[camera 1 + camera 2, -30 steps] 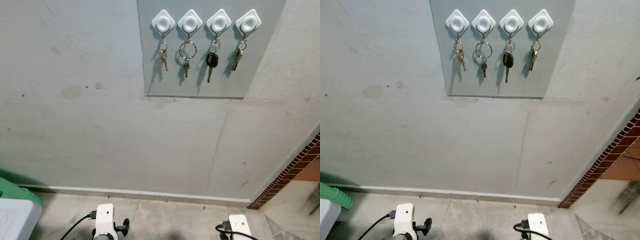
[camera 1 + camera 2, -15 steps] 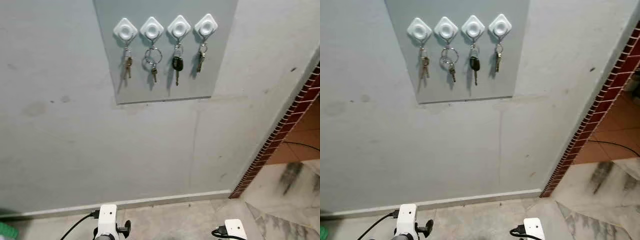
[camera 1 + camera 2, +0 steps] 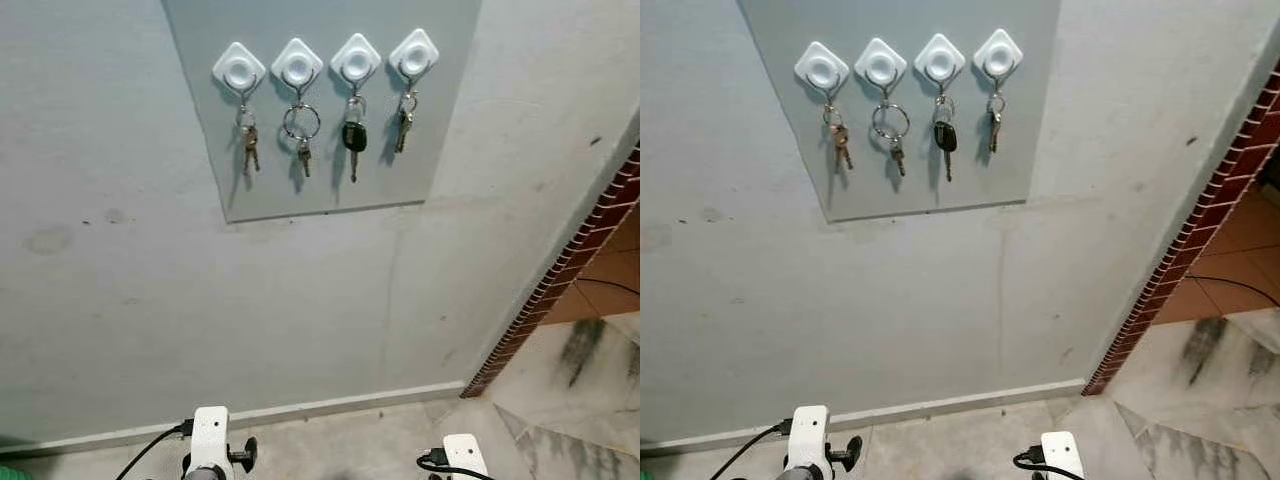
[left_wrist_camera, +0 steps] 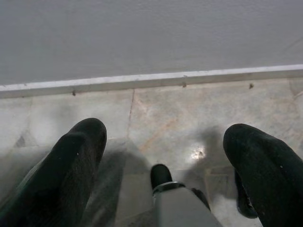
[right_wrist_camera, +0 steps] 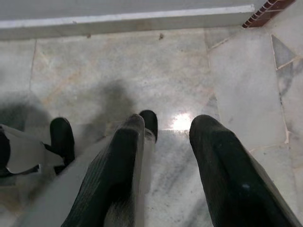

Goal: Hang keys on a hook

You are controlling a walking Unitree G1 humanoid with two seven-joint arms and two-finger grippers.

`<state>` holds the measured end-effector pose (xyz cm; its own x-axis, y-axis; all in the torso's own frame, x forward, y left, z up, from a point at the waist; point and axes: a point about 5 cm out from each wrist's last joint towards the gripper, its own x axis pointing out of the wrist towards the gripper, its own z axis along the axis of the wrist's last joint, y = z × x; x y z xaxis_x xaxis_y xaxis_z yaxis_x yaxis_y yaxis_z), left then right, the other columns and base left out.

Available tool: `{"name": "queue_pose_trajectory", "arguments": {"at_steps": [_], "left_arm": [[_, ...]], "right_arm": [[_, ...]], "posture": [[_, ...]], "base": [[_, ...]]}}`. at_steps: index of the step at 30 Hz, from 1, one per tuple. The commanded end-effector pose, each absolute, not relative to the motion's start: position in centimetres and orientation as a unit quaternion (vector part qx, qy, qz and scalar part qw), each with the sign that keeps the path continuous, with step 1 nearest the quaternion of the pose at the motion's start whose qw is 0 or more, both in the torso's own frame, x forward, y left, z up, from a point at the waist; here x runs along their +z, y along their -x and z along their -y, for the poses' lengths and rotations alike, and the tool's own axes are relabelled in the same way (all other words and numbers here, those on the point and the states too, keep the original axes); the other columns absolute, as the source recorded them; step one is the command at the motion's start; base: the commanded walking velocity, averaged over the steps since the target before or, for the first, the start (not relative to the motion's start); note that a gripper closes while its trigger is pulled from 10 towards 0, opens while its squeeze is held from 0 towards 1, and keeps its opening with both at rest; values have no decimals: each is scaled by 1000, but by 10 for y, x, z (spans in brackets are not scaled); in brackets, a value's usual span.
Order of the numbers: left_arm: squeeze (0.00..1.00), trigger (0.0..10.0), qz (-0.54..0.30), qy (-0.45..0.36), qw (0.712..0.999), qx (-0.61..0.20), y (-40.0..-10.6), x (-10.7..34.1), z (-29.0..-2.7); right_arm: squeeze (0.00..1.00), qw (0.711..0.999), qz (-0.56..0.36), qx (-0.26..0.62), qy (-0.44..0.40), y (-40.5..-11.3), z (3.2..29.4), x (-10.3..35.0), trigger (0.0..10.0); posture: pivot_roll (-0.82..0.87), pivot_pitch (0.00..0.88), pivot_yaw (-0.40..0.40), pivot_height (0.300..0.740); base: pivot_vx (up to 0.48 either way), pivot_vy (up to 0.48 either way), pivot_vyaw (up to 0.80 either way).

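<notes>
Four white diamond-shaped hooks sit in a row on a grey panel (image 3: 330,185) high on the wall. Each holds keys: a small bunch (image 3: 249,140) on the leftmost hook (image 3: 239,68), a large ring with a key (image 3: 301,128), a black-headed car key (image 3: 352,139), and a small bunch (image 3: 402,126) on the rightmost hook (image 3: 414,49). Both arms hang low, far below the panel, their white wrists at the bottom edge (image 3: 208,440) (image 3: 460,455). My left gripper (image 4: 165,132) is open over the floor, holding nothing. My right gripper (image 5: 169,122) is open and holds nothing.
A white skirting board (image 3: 300,408) runs along the foot of the grey wall. A red brick edge (image 3: 560,290) slants down the right side, with marble floor (image 3: 570,400) beyond it. A thin cable (image 3: 610,285) lies on the tiles at the far right.
The camera has swung to the right, then tipped slightly: the panel has shifted left in the picture and the brick edge shows more. The keys have not moved, but both arms have.
</notes>
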<state>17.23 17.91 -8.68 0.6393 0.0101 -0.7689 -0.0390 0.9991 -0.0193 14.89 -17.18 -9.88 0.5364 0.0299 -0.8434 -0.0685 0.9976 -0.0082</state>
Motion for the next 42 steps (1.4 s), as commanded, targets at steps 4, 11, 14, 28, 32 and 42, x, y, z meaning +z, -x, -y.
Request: {"name": "queue_pose_trajectory", "arguments": {"at_steps": [4,11,14,28,32,42], "left_arm": [[0,10000,-424,25,905,14,-175,-86,-175],[0,10000,-426,16,905,14,-177,-86,-176],[0,10000,-427,16,904,17,-177,-86,-177],[0,10000,-432,13,902,14,-175,-87,-176],[0,10000,-432,8,902,12,-176,-86,-176],[0,10000,-433,1,902,1,-177,-86,-174]], "right_arm": [[0,873,-487,20,19,-144,174,-100,10000],[0,872,-489,19,23,-143,175,-101,10000],[0,871,-490,20,24,-142,175,-101,10000],[0,870,-492,18,26,-140,178,-102,10000],[0,871,-491,16,25,-141,178,-101,10000],[0,871,-491,12,22,-142,178,-101,10000]], "posture": [[-33,2,59,740],[-34,0,57,740],[-33,0,56,740],[-42,0,58,740],[-44,0,61,740],[-47,0,60,740]], "base": [[0,-240,-692],[0,0,-678],[0,0,-671],[0,0,-674],[0,0,-672],[0,-24,-669]]}}
